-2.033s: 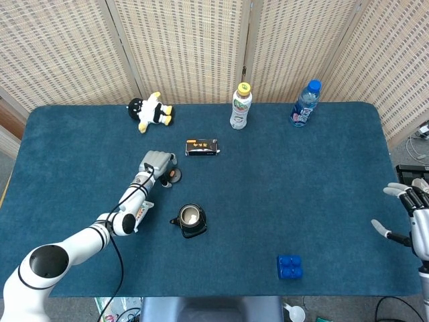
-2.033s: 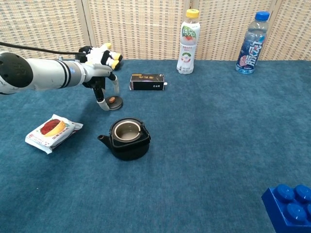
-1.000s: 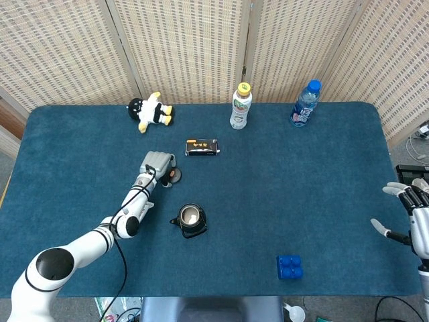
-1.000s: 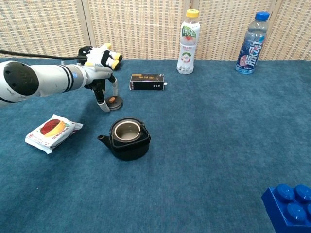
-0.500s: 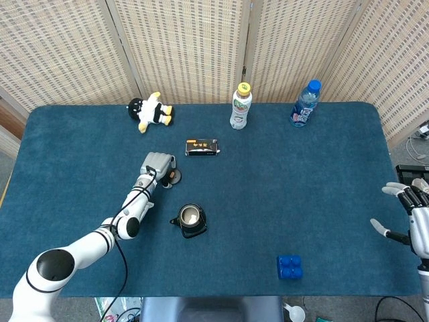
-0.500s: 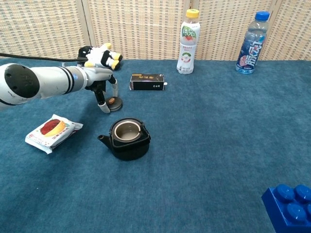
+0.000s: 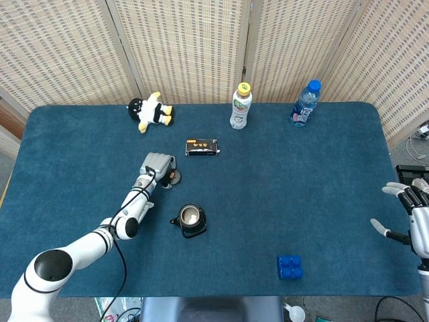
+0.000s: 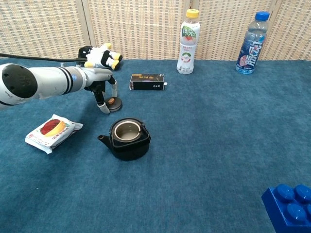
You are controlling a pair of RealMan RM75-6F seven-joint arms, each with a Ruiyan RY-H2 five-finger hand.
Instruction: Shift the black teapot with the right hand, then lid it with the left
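Down at the near edge, around 4 o'clock from the teapot, sits a blue brick (image 8: 290, 206), and way off at 3 o'clock the right hand (image 7: 410, 218) hangs past the table edge with fingers spread, holding nothing. So the shifting part looks done, judging by how far that hand is from everything.

Closer to centre is the black teapot (image 8: 127, 139), open mouth up, spout pointing toward 9 o'clock, no lid on it yet. A snack packet (image 8: 53, 131) lies off at 9 o'clock from it.

Just beyond, at roughly 11 o'clock from the pot, the lid (image 8: 114, 103) lies flat on the blue cloth with its small brown knob up. The left hand (image 8: 101, 81) is just left of it, reaching in from the side with fingers at its edge. Can't really tell whether they've closed on it yet.

Tip for this step: grip the lid by its edge, lift straight up so the lid stays level, then travel the short way toward 5 o'clock and lower it flat onto the rim, clear of the handle.

Farther back: a black box (image 8: 147, 82), a plush toy (image 8: 100, 55), a white bottle (image 8: 188, 41), and a blue-capped bottle (image 8: 252, 43).
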